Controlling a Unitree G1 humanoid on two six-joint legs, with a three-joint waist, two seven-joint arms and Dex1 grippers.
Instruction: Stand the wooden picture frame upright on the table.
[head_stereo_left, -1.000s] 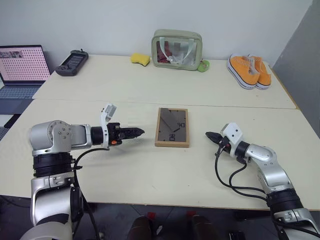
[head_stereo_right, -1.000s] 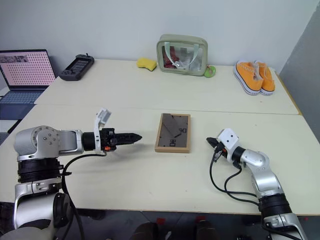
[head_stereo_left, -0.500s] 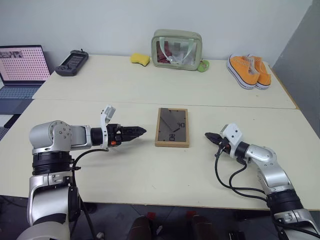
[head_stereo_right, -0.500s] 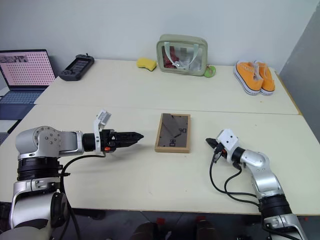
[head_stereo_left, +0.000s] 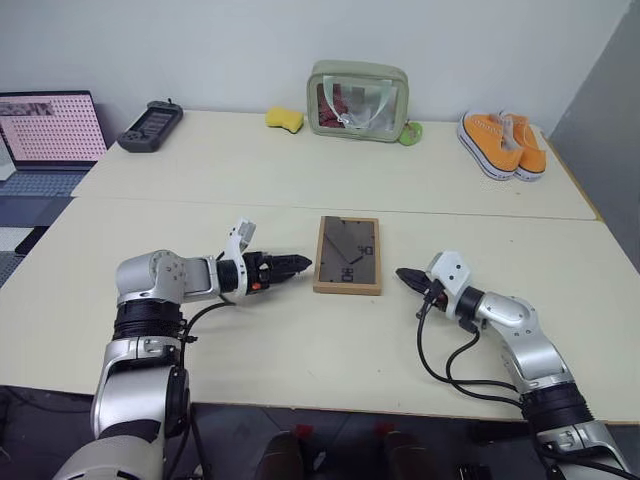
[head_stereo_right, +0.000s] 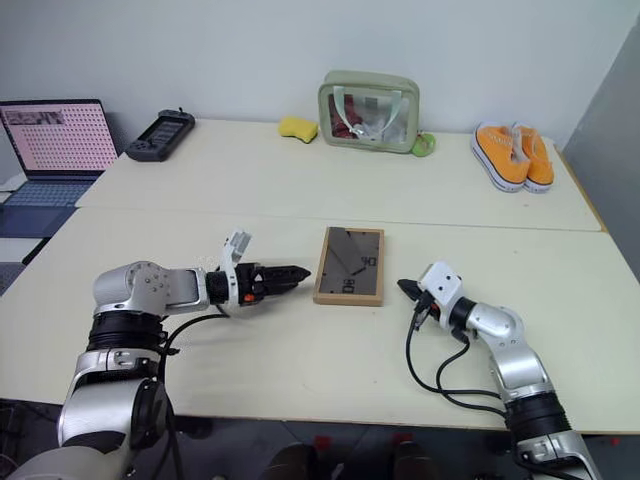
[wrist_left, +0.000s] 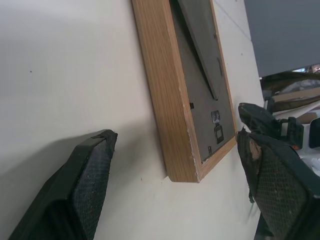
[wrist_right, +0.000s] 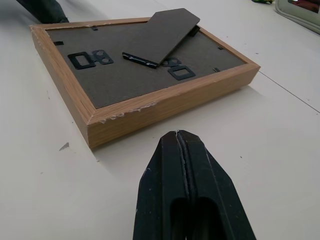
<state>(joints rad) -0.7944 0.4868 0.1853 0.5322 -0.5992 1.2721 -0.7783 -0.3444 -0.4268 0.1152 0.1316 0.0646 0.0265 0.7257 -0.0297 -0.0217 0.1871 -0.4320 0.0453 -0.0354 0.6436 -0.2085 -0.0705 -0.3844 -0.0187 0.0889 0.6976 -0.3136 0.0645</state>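
I see the wooden picture frame (head_stereo_left: 347, 255) lying flat, back panel up, near the middle of the table (head_stereo_left: 300, 340), just on my side of the seam that runs across it. It lies in the same spot as a second ago, with its stand flap (wrist_right: 161, 35) lifted a little off the dark panel.

What has changed is the arms. The left gripper (head_stereo_left: 301, 265) has come closer to the frame's left edge and now sits just beside it, apart from the wood; a second ago there was a clear stretch of tabletop between them. Its fingers (wrist_left: 85, 185), nearly together then, now stand wide apart, and the wrist view shows the frame's near corner in the gap between them, touched by neither. The right gripper (head_stereo_left: 404, 277) has edged inward too and is near the frame's right edge, short of touching it. Its fingers (wrist_right: 186, 192) are pressed together, holding nothing.

Both forearms lie low over the near part of the table, pointing inward at the frame from either side, the left elbow more bent than before.

Along the far edge I see a game controller (head_stereo_left: 151, 125), a yellow sponge (head_stereo_left: 284, 120), a clear pouch with green trim (head_stereo_left: 356, 100) and a pair of orange shoes (head_stereo_left: 502, 144). A laptop (head_stereo_left: 47, 130) stands off the far left corner.
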